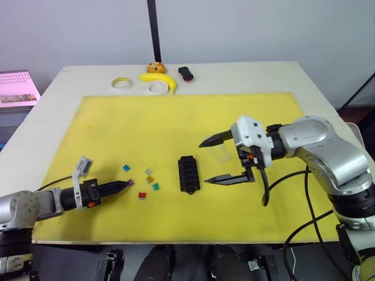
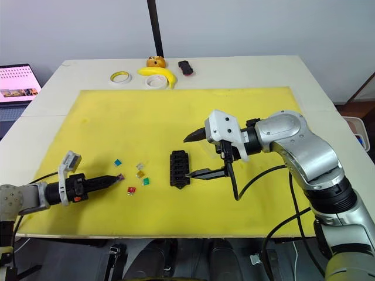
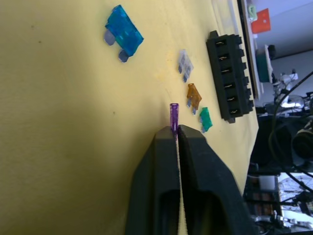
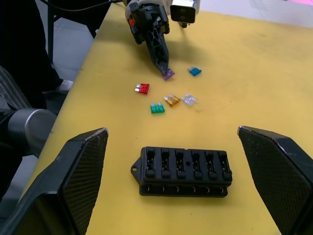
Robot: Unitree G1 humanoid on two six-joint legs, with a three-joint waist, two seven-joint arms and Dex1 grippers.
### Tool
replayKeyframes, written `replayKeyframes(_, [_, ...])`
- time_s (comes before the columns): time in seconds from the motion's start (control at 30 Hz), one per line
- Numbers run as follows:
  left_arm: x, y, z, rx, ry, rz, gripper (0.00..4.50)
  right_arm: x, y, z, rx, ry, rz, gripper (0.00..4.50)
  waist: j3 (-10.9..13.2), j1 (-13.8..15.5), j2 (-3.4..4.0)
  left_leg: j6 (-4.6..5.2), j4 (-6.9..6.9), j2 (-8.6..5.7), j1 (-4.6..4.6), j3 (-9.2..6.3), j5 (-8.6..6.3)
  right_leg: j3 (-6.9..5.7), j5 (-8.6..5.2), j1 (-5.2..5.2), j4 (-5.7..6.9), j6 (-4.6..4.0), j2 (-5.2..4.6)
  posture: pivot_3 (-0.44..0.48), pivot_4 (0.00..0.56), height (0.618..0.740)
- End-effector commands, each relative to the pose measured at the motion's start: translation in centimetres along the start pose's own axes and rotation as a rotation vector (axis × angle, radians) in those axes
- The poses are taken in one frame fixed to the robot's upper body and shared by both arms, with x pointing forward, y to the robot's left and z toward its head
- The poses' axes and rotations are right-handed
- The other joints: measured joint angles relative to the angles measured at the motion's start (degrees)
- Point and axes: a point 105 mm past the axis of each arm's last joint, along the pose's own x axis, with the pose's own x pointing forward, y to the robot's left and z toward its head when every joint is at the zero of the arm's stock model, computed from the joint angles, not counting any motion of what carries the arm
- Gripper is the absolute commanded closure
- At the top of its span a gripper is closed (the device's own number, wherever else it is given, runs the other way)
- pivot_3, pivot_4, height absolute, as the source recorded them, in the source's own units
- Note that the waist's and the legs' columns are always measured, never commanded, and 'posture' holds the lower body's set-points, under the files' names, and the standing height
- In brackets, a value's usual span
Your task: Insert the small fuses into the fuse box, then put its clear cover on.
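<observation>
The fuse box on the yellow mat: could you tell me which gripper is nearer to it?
Right. The right gripper hangs open just beside the fuse box, while the left gripper is farther off beyond the loose fuses, pinching the purple fuse.

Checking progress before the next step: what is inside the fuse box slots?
The fuse box slots hold no fuses, only metal contacts. The bottoms of the slots are hidden.

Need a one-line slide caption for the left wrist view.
Left gripper pinches a purple fuse on the yellow mat, with four loose fuses and the empty fuse box ahead.
</observation>
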Motion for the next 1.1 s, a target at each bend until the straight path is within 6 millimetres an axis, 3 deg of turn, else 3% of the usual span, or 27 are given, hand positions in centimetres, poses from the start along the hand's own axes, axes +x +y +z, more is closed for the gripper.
replayKeyframes(0.03, [-0.2, 0.6, -0.3, -0.001, 0.007, 0.023, 4.4, 0.0, 0.0, 1.2, -0.056, -0.016, 0.0, 0.0, 0.0, -0.02, 0.0, 0.0, 0.0, 0.0, 0.0, 0.0, 0.0, 0.0, 0.0, 0.0, 0.0, 0.0, 0.0, 0.0, 0.15, 0.74])
replayKeyframes(0.23, [-0.7, 0.7, 0.2, 0.011, -0.016, 0.029, 4.4, 0.3, -0.1, 1.2, -0.057, -0.015, 0.002, 0.0, 0.0, -0.06, 0.0, 0.0, -0.01, 0.0, 0.0, 0.0, 0.0, 0.0, 0.0, -0.01, 0.0, 0.0, 0.0, 0.0, 0.15, 0.74])
replayKeyframes(0.43, [-1.4, -2.0, 1.9, 0.085, -0.069, -0.052, 4.4, 0.3, 0.2, 1.2, -0.043, -0.021, 0.009, 0.0, 0.01, -0.16, -0.02, -0.01, -0.01, 0.03, -0.01, 0.0, 0.01, 0.0, 0.01, -0.03, 0.0, -0.01, 0.01, 0.0, 0.15, 0.74])
replayKeyframes(0.6, [-1.2, -6.0, 2.9, 0.201, -0.09, -0.16, 4.4, 1.0, 0.1, 1.1, 0.156, -0.07, -0.013, 0.0, 0.01, -0.6, -0.09, -0.01, -0.02, 0.03, -0.04, -0.02, 0.01, 0.01, 0.01, -0.05, 0.0, -0.02, 0.0, 0.0, 0.15, 0.74])
replayKeyframes(0.9, [2.4, -14.5, 4.8, 0.482, -0.097, -0.415, 4.4, 1.9, -1.5, 2.7, 0.511, -0.246, -0.053, 0.0, 0.01, -0.96, -0.11, -0.04, -0.01, 0.03, -0.04, -0.03, 0.03, 0.01, 0.05, -0.05, 0.01, -0.05, 0.03, 0.0, 0.15, 0.74])
replayKeyframes(1.1, [3.8, -16.8, 4.9, 0.552, -0.077, -0.497, 4.4, 2.1, -1.6, 4.2, 0.587, -0.317, -0.03, 0.0, 0.01, -1.36, -0.11, -0.06, -0.02, 0.03, -0.03, 0.01, 0.05, 0.05, 0.07, -0.1, 0.07, -0.05, 0.08, 0.0, 0.15, 0.74])
